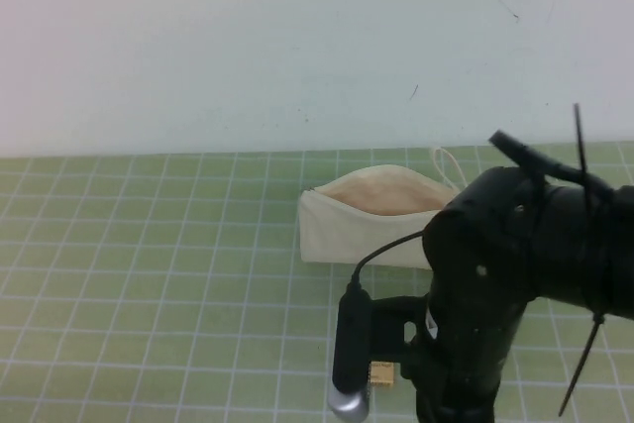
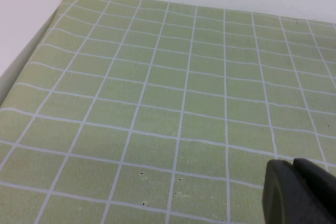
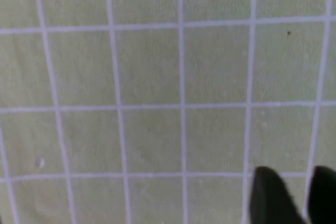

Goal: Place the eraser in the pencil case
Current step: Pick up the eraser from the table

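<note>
The pencil case (image 1: 369, 217) is a cream-white pouch lying open on the green grid mat at centre right, its beige lining showing and its thin loop strap (image 1: 448, 160) at the far right end. The eraser (image 1: 381, 373), a tiny tan block, lies on the mat near the front edge, right beside my right arm (image 1: 495, 274). My right gripper (image 3: 294, 171) hangs over bare mat with its fingers a little apart and nothing between them; the arm hides it in the high view. My left gripper (image 2: 290, 162) is shut and empty over bare mat, out of the high view.
The green mat (image 1: 149, 274) covers the table up to a pale wall behind. The mat's left edge and the white table border (image 2: 21, 30) show in the left wrist view. The right wrist camera's black housing (image 1: 350, 349) sits beside the eraser.
</note>
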Controlling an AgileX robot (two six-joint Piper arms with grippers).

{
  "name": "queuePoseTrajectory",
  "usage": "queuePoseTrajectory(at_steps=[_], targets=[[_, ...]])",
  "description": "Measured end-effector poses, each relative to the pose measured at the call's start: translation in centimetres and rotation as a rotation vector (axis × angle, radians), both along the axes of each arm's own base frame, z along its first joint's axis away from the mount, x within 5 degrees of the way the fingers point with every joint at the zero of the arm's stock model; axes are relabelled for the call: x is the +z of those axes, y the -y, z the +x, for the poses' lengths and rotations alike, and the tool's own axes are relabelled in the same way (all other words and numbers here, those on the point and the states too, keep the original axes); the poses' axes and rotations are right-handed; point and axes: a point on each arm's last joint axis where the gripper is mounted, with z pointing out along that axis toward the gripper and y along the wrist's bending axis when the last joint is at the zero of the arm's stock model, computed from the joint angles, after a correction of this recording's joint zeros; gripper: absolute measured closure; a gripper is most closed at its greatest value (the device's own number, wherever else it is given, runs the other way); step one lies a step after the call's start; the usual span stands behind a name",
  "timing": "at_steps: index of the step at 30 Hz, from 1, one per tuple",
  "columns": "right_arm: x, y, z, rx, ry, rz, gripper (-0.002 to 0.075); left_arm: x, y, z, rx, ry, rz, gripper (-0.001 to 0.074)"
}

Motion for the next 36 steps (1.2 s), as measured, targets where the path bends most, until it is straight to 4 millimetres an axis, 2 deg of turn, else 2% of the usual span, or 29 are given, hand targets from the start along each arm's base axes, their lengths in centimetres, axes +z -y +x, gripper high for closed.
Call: queuePoseTrajectory(at_steps=[5, 8, 18, 27, 32, 36], targets=[[-1.2, -0.8, 0.8, -0.001, 0.042, 0.036, 0.0309, 0.0, 0.0, 0.0, 0.000, 0.000, 0.000, 0.0738], [-1.7, -1.5, 1.6, -0.001, 0.094, 0.084, 0.0246, 0.0, 0.0, 0.0, 0.000, 0.000, -0.001, 0.0738], [-4.5, -3.8, 4.1, 0.026, 0.133, 0.073, 0.0254, 0.0, 0.0, 0.0, 0.000, 0.000, -0.001, 0.0738], [-7.0, -4.5, 5.6, 0.054, 0.143, 0.020, 0.0258, 0.0, 0.0, 0.0, 0.000, 0.000, -0.001, 0.0738], [-7.1, -4.2, 6.0, 0.034, 0.145, 0.021, 0.0322, 0.0, 0.0, 0.0, 0.000, 0.000, -0.001, 0.0738], [-7.1, -4.2, 6.1, 0.025, 0.144, 0.022, 0.0431, 0.0, 0.0, 0.0, 0.000, 0.000, -0.001, 0.0738]])
